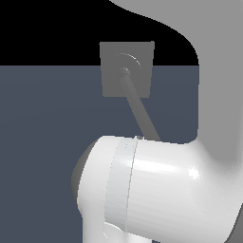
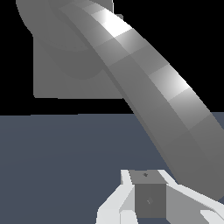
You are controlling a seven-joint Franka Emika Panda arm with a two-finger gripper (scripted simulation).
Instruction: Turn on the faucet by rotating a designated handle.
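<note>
The faucet [image 1: 138,57] is a small grey square block with ring marks, seen past the white arm in the exterior view. Its handle [image 1: 141,110], a long thin grey bar, slants down from the block's centre until the arm hides its tip. In the wrist view the faucet block [image 2: 57,74] is further off, and the handle [image 2: 157,92] sweeps close by as a thick curved bar. My gripper [image 2: 151,192] is shut, its grey pads pressed together with nothing between them. It sits right beside the handle's near end; I cannot tell whether they touch. The arm hides the gripper in the exterior view.
The glossy white robot arm [image 1: 156,190] fills the lower part and the right side of the exterior view. A flat blue-grey surface [image 1: 47,123] lies under and around the faucet, with black background behind.
</note>
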